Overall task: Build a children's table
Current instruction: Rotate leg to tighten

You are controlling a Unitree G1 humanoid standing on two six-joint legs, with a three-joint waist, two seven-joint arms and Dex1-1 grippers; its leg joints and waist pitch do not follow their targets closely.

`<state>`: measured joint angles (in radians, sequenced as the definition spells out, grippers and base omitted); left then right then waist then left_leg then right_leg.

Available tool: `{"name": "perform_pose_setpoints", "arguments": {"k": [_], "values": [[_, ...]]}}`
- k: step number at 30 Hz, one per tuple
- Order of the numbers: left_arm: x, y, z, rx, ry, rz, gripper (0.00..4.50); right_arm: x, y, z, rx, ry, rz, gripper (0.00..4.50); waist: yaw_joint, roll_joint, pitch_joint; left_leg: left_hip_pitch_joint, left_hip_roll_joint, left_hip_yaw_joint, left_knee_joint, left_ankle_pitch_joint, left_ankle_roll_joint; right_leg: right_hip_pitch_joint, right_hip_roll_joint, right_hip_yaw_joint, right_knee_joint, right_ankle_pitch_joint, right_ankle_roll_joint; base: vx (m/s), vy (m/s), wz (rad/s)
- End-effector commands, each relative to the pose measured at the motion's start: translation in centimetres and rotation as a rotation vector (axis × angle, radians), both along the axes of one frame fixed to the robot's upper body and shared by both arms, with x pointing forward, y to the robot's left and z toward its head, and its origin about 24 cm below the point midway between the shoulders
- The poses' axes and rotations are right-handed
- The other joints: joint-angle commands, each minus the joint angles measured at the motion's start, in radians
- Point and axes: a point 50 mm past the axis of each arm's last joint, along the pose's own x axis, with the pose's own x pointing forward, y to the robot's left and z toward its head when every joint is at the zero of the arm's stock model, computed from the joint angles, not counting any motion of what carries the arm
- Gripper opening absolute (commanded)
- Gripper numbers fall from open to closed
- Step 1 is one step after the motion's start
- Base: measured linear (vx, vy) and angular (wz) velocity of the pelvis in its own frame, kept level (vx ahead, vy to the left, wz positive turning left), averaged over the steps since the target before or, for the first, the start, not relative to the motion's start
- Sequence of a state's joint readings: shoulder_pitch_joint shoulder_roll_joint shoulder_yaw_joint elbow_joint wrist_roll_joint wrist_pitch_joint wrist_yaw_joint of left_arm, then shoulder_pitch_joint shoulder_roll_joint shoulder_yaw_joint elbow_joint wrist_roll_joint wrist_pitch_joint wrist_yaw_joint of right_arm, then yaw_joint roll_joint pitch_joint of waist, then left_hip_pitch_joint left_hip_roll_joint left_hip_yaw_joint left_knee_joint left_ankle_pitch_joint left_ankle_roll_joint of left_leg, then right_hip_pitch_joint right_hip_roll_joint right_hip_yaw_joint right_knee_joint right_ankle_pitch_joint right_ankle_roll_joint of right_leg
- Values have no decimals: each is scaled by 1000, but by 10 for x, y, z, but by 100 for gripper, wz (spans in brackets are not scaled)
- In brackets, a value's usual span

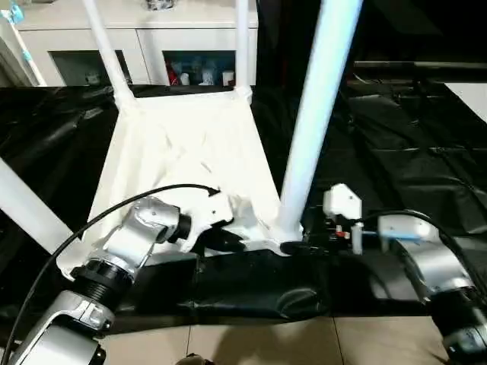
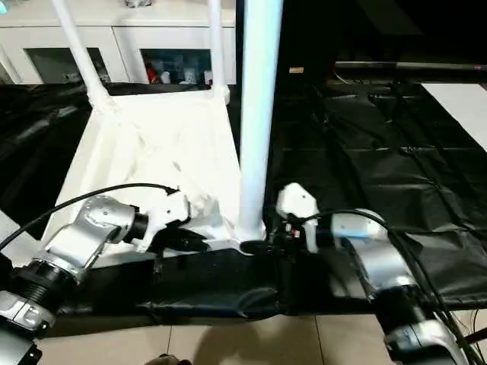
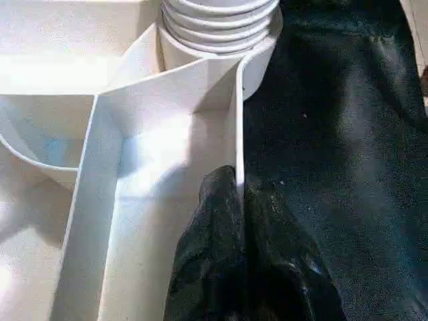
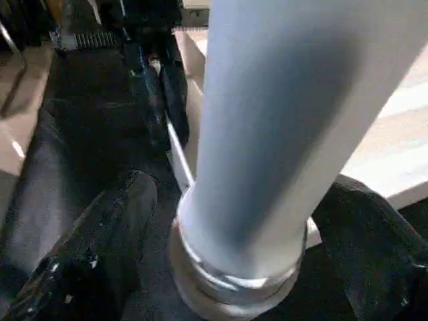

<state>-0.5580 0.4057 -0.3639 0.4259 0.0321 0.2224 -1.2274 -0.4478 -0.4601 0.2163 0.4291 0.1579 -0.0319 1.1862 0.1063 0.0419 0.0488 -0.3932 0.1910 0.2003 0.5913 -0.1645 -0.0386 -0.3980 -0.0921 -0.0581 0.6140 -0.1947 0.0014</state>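
Observation:
The children's table's white tabletop (image 1: 183, 144) lies upside down on a black sheet. White legs stand up from its corners: two at the far end (image 1: 106, 53) (image 1: 241, 46), one at the near left (image 1: 27, 205), and a thick one at the near right (image 1: 316, 114). My left gripper (image 3: 239, 194) is shut on the thin raised rim (image 3: 239, 120), just beside the near-right corner socket (image 3: 221, 27). My right gripper (image 4: 241, 221) is open. Its fingers (image 4: 100, 247) stand on either side of that leg's base, with a gap showing.
A white cabinet (image 1: 76, 38) with glass doors stands behind the tabletop. The black sheet (image 1: 396, 152) covers the floor to the right and front, and tiled floor (image 1: 251, 342) shows at the near edge. A black cable (image 1: 114, 209) arcs over my left forearm.

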Motion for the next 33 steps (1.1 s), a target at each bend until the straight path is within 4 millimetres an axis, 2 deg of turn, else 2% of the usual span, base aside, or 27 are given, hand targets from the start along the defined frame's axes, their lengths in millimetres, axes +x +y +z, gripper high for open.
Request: {"name": "perform_pose_setpoints", "arguments": {"k": [1,2,5,6,7,9,11,13,15,18,24,27,31,33], "values": [[-6,-7,-4,11,35,-56,0,3,6,-1,-26,-24,28,392,-5,-4,-68,27,43,-22,-68,-239,35,39,-54,37,-68,-122,-256,0,0,0],[-6,-8,-4,13,37,-56,0,6,9,-2,-33,-32,30,392,-6,-4,-70,26,41,-21,-65,-226,41,40,-53,36,-64,-92,-267,0,0,0],[-6,-8,-4,16,37,-56,0,8,11,-3,-54,-36,47,392,-2,-3,-71,26,42,-21,-64,-215,51,41,-52,35,-62,-76,-270,0,0,0],[-6,-8,-4,16,37,-55,0,8,11,-3,-55,-34,52,392,-2,-6,-71,26,42,-20,-64,-213,53,42,-52,35,-62,-72,-271,0,0,0],[-6,-8,-4,16,38,-53,0,9,11,-3,-55,-33,53,374,-1,-5,-70,26,42,-20,-64,-211,56,42,-51,35,-62,-74,-271,0,0,0],[-6,-7,-4,17,38,-49,0,10,11,-3,-41,-28,50,374,0,-5,-70,27,42,-20,-64,-219,56,42,-52,35,-63,-88,-269,0,0,0],[-6,-6,-4,16,40,-45,0,11,10,-2,-28,-24,53,345,0,-5,-70,26,42,-21,-64,-221,55,43,-52,35,-64,-97,-268,0,0,0],[-6,-5,-5,18,42,-44,0,12,9,-3,-29,-25,60,339,0,-6,-72,25,43,-21,-62,-208,59,43,-53,35,-61,-77,-271,0,0,0],[-6,-5,-5,20,46,-43,0,12,9,-3,-29,-23,66,307,-1,-6,-72,25,42,-20,-61,-198,65,43,-51,34,-59,-63,-277,0,0,0],[-6,-4,-5,23,48,-45,0,12,8,-4,-34,-21,73,284,0,-5,-72,25,42,-19,-60,-200,69,43,-51,34,-60,-69,-277,0,0,0],[-6,-4,-6,29,55,-47,0,13,8,-5,-15,-17,72,270,0,-4,-73,25,42,-20,-60,-196,71,44,-51,33,-58,-60,-281,0,0,0],[-6,-4,-6,29,58,-46,0,12,9,-6,16,-9,60,270,0,-4,-73,25,42,-20,-60,-200,71,43,-51,33,-59,-67,-281,0,0,0],[-5,-5,-7,17,66,-14,0,11,13,-7,179,29,-30,269,0,-5,-73,24,42,-20,-60,-193,75,44,-51,33,-58,-57,-283,0,0,0],[0,-7,-8,9,49,38,0,13,16,-9,291,45,-143,268,-1,-2,-71,25,43,-21,-62,-211,71,42,-51,33,-61,-82,-283,0,0,0]]}}
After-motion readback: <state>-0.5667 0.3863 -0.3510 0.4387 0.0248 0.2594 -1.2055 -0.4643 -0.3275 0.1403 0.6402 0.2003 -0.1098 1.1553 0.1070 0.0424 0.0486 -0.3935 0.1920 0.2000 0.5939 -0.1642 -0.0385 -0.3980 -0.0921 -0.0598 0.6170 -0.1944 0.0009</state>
